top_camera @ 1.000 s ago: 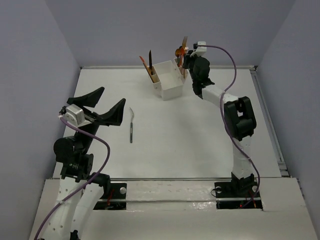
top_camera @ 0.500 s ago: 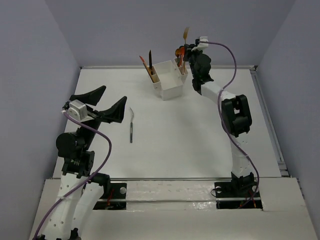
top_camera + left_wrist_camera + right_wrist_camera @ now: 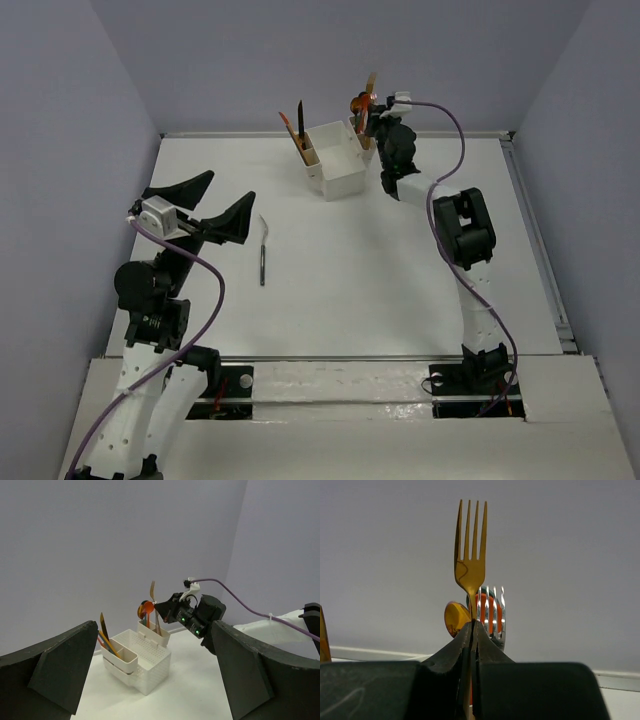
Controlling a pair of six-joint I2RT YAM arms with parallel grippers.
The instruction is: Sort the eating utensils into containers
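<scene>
Fork (image 3: 470, 565), gold, stood upright, tines up, pinched tight in right gripper (image 3: 471, 630), handle pointing down at narrow side slot of white box (image 3: 345, 183). Left gripper (image 3: 229, 187) gaped empty, well apart.

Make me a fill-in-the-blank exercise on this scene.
The gold fork points its tines ____.
The right gripper has its jaws ____ on that fork.
The left gripper has its jaws ____.
Exactly ____ utensil lies flat on the table.
Missing words: up; shut; open; one.
</scene>
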